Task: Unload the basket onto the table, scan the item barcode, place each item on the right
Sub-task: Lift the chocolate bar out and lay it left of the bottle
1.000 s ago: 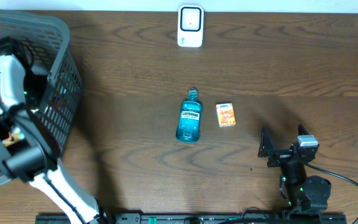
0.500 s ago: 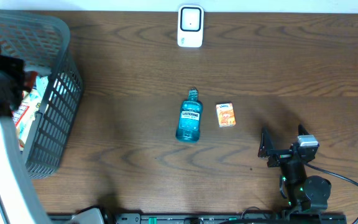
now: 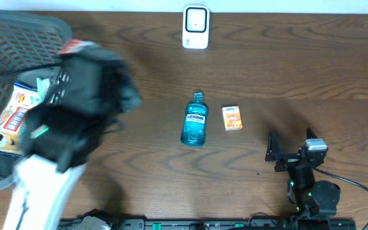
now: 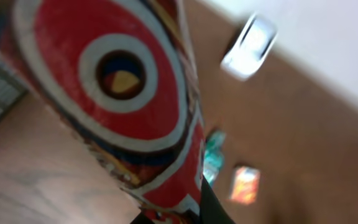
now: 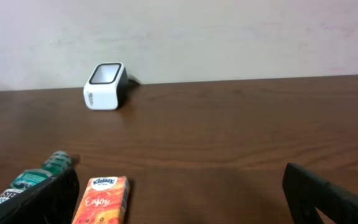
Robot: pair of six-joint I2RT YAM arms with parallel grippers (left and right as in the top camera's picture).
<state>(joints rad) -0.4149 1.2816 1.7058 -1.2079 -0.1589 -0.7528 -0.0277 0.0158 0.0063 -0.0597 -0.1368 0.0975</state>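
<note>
Above the table just right of the basket (image 3: 19, 21), left gripper (image 3: 89, 65) clamps a red pack (image 4: 123, 93), likely for the scanner (image 3: 195, 27). Right gripper (image 3: 291, 147) parked, jaws wide, nothing held.

Scanner (image 5: 104, 86) far back — tissue pack (image 5: 101, 199) beside bottle (image 5: 27, 182).

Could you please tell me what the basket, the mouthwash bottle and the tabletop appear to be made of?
Basket: probably moulded grey plastic, matte, judging by its even lattice walls.
Mouthwash bottle: likely clear glossy plastic, with blue liquid showing through.
Tabletop: dark wood or wood-look laminate, given the grain pattern; I cannot tell which.
</note>
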